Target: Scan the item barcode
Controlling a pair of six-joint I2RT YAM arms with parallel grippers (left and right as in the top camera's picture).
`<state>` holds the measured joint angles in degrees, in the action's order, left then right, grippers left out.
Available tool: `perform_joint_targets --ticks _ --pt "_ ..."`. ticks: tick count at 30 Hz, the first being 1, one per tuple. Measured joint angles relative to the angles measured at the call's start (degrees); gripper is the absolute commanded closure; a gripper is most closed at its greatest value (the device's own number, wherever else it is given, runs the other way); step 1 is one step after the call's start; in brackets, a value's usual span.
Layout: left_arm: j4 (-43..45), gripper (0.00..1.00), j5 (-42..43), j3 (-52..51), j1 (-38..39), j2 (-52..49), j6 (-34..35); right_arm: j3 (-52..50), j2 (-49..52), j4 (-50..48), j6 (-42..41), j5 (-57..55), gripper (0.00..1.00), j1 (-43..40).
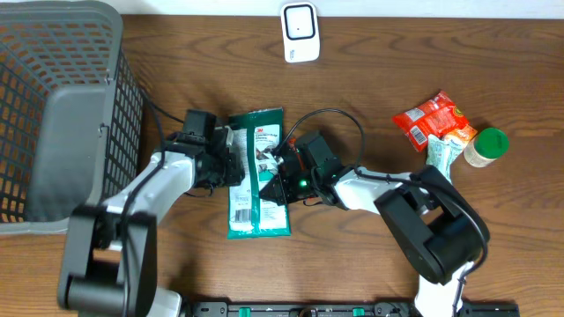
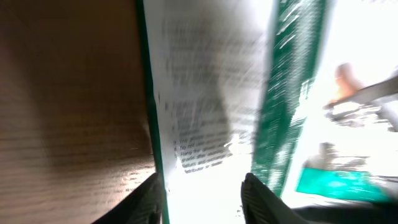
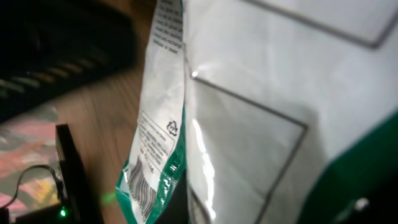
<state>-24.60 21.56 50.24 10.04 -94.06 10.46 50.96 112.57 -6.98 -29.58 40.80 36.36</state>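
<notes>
1. Where the grey mesh basket (image 1: pixel 53 106) fills the far left corner of the table (image 1: pixel 370 79), the green packet (image 1: pixel 258 176) lies just off the basket's right wall, its long side running toward and away from the robot
2. Seen from overhead, the left gripper (image 1: pixel 233 163) meets the packet's edge nearer the basket and the right gripper (image 1: pixel 280 172) reaches over the edge farther from the basket to the packet's middle
3. Close up in the left wrist view, two dark fingertips (image 2: pixel 146 200) stand partly apart with the packet's white printed panel (image 2: pixel 211 112) between them. The picture is blurred, and whether the tips press on the panel or only straddle it I cannot tell
4. The right gripper is fully closed. In its wrist view the packet (image 3: pixel 261 124) fills the frame at close range with one folded edge running up the middle, which reads as a pinch on that edge, though the fingers themselves barely show
5. The right wrist view and the overhead view both show the barcode (image 3: pixel 140 191), printed low on the packet's narrow white strip. The overhead view shows the printed face with its small white label
6. Only the overhead view takes in the wider table: a white scanner (image 1: pixel 300 33) at the far edge to the right of the basket, and, much farther right of the basket, a red snack packet (image 1: pixel 432 119) beside a green-lidded jar (image 1: pixel 487 145)
</notes>
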Motion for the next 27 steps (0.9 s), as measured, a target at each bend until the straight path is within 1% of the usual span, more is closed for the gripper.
perform_joint_targets --ticks 3,7,11,15,17,18,21,23,24,26,27 --pt "0.1 0.54 0.0 0.1 -0.9 6.9 0.0 -0.2 -2.8 5.6 3.0 -0.7 0.99 -0.6" --pt "0.4 0.54 -0.3 0.7 -3.6 17.2 0.0 -0.3 -9.3 11.5 8.8 -1.7 0.99 -2.4" --pt "0.0 0.49 -3.0 1.0 -6.4 25.0 0.0 -0.2 -18.1 16.9 16.3 -3.4 0.99 -3.6" --pt "-0.7 0.49 -7.6 1.1 -8.3 29.2 0.0 0.8 -26.4 29.8 24.3 -9.2 0.99 -3.6" --pt "-0.7 0.44 -10.2 1.1 -8.9 30.4 0.0 3.2 -29.3 37.4 28.7 -14.1 0.99 -3.6" --pt "-0.7 0.39 -11.5 1.1 -9.1 30.6 0.1 5.1 -30.2 41.2 31.0 -16.8 0.99 -3.6" --pt "-0.8 0.33 -14.9 1.1 -9.1 30.5 0.1 13.0 -31.2 51.7 37.7 -24.7 0.99 -3.5" --pt "-0.8 0.29 -16.3 1.1 -9.1 30.4 0.1 18.2 -31.3 55.6 41.2 -29.4 0.99 -3.1" --pt "-0.7 0.25 -16.7 1.1 -9.1 30.3 0.1 20.4 -31.3 56.9 42.8 -31.4 0.99 -2.8" --pt "-0.7 0.21 -17.5 1.1 -9.2 30.1 0.2 24.3 -31.4 58.0 46.1 -36.3 0.99 -1.7" --pt "-0.7 0.18 -17.7 1.1 -9.1 30.0 0.0 26.1 -31.6 58.0 47.9 -38.9 0.99 -0.9"
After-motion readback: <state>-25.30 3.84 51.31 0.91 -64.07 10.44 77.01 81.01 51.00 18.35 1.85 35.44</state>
